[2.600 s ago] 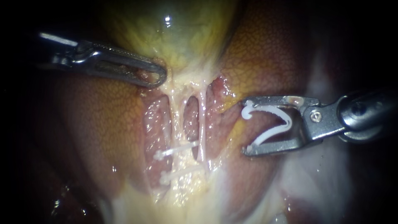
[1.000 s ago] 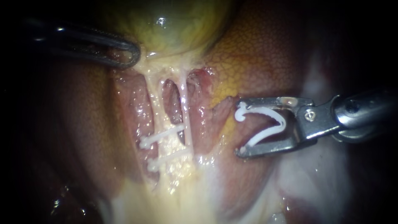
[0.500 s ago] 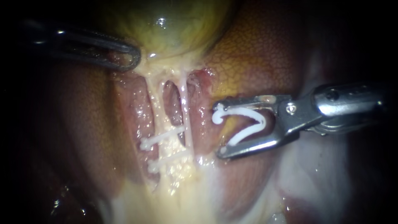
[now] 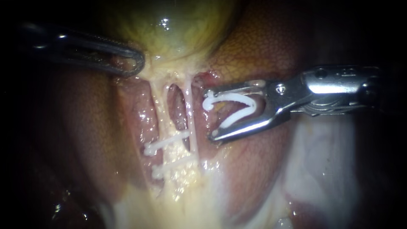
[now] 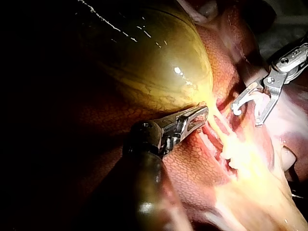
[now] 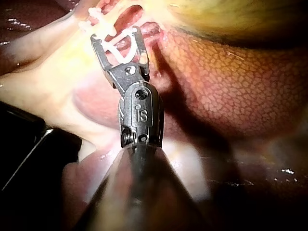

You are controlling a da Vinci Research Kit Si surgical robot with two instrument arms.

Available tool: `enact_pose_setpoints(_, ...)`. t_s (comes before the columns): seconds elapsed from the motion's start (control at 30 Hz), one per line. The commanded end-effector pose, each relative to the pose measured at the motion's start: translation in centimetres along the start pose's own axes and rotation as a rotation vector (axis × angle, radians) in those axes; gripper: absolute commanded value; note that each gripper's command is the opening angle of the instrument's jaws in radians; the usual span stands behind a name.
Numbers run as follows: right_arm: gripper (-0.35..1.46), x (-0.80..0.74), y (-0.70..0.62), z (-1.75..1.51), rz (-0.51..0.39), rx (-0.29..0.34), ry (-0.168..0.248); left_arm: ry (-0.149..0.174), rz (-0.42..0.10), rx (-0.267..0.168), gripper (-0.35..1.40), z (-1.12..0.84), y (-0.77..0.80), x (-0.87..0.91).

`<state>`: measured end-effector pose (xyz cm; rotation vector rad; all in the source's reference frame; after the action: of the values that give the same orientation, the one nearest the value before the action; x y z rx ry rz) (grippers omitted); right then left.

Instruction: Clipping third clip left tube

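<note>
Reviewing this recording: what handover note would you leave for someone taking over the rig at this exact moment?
Left instrument: shut on the gallbladder at its lower edge.
Right instrument: holds an open clip, spread wide, beside the right tube, short of both tubes.
Left tube: bears an upper clip and a lower clip.
Done: two clips on.
Left: bring the open clip around the right tube, probably above those two, then close it.

Centre brightly lit, edges fall to black; glare spots on gallbladder [image 4: 169,29].
</note>
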<state>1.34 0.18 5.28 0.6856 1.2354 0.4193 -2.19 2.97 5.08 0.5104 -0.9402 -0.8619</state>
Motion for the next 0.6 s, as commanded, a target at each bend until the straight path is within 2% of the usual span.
enact_pose_setpoints(0.03, 0.46, 0.0, 0.0, 0.01, 0.002, 0.007, 0.002, 0.001, -0.001, 0.001, -0.35, 0.0, 0.0, 0.0)
enact_pose_setpoints(0.6, 0.46, -0.11, 0.1, 0.32, 0.017, 0.031, -0.002, 0.001, -0.001, 0.001, -0.35, 0.0, 0.0, 0.0)
